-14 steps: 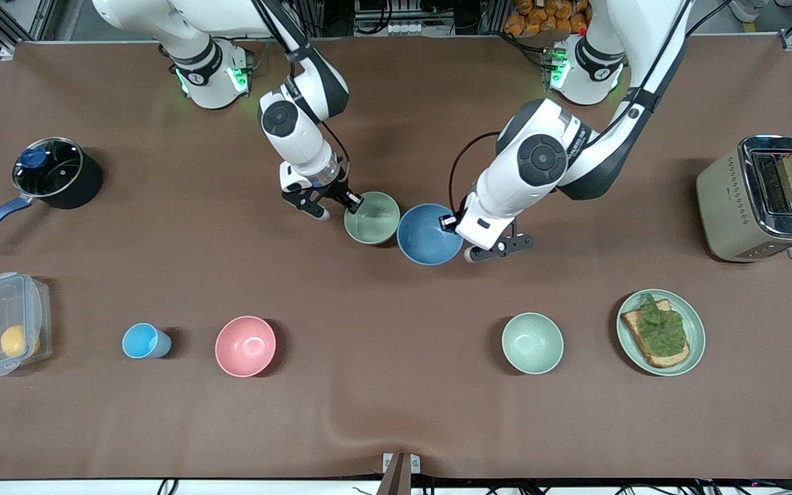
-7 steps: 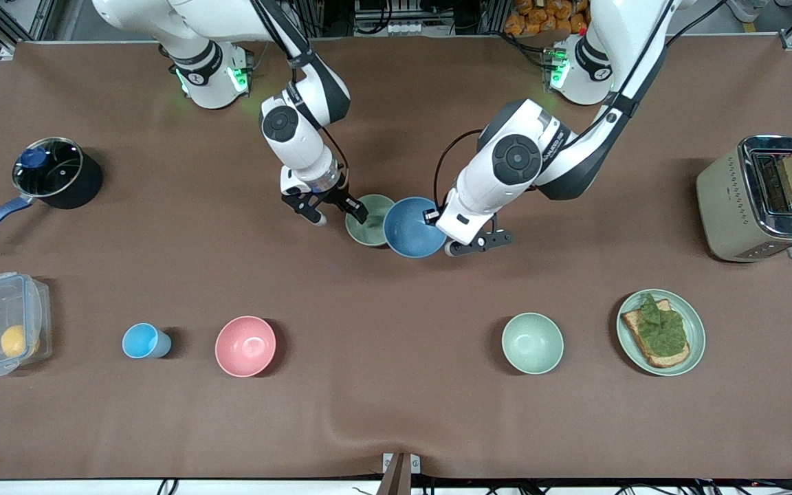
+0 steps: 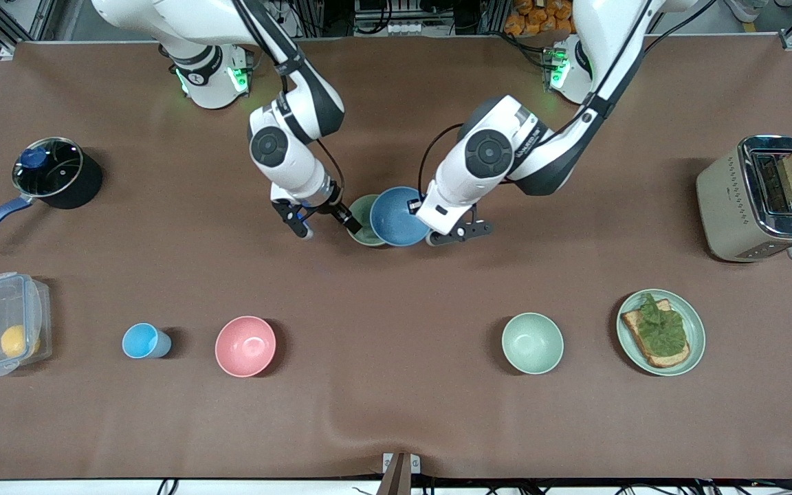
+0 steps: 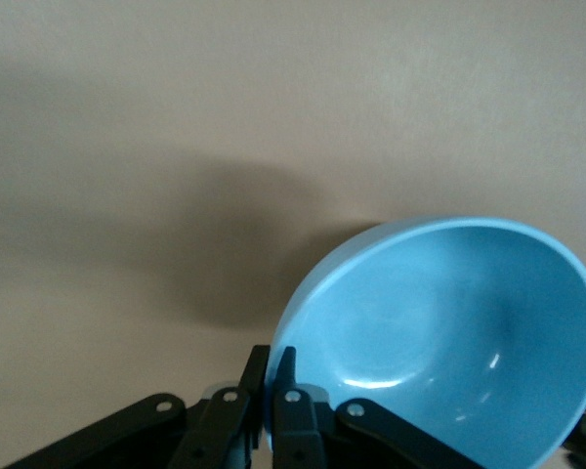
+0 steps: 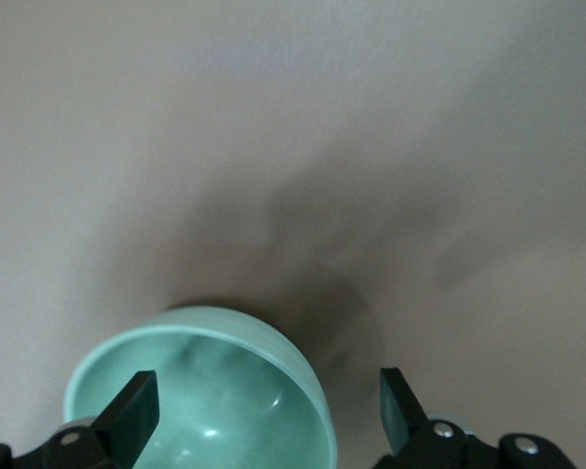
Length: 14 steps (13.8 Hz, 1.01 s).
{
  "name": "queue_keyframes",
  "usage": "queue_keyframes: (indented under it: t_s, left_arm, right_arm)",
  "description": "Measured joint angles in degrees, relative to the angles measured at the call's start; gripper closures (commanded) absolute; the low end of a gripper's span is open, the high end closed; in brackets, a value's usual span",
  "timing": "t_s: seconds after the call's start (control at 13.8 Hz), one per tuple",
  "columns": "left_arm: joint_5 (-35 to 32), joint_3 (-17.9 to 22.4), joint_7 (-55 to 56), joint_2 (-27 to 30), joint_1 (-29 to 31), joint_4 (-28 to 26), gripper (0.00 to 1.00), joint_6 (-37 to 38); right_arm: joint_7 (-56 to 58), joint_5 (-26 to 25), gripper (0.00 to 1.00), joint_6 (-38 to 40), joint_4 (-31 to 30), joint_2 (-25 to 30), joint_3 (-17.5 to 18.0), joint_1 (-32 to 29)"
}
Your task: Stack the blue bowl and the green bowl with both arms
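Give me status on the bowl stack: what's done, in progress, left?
Done: the green bowl sits on the table mid-table, and the right gripper is open around its rim. In hand: the left gripper is shut on the blue bowl, tilted, partly over the green one. Left: lower it in, let go.

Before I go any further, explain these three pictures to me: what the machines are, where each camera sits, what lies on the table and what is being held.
Two white robot arms stand at a brown table. One picture looks down from a high camera facing them; the other two come from cameras on each arm's wrist.

The left gripper is shut on the rim of the round medium-blue plastic bowl, holding it tilted over the round sage-green bowl. The right gripper is open around the green bowl's rim, gripping nothing.

Also on the table: a black saucepan, a clear lidded box, a light-blue cup, a pink bowl, a mint-green bowl, a plate of toast and a toaster.
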State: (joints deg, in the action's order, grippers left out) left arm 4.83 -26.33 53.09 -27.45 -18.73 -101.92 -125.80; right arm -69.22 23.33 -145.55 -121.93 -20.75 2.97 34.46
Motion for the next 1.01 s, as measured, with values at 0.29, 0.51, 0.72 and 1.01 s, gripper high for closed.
queue_keyframes:
  t_s: [0.29,0.51,0.72,1.01]
  left_arm:
    - [-2.54,0.24,5.05,-3.93,-4.45,0.93,1.00,-0.80]
    - [-4.41,0.29,7.58,-7.58,-6.28,3.49,1.00,-1.07]
    - [-5.04,0.34,7.97,-9.66,-7.04,5.25,1.00,-1.59]
    - [-5.64,0.53,7.97,-10.49,-7.02,5.97,1.00,-3.19]
  right_arm:
    - [-0.06,0.00,0.00,8.44,2.58,0.59,-0.35,-6.29]
    - [-0.06,2.58,0.00,8.66,2.20,-1.42,-0.45,-9.00]
    - [-0.09,10.34,0.00,4.26,2.18,-4.74,0.12,-8.26]
    - [-0.09,18.22,0.00,-1.68,2.20,-7.52,0.35,-5.83]
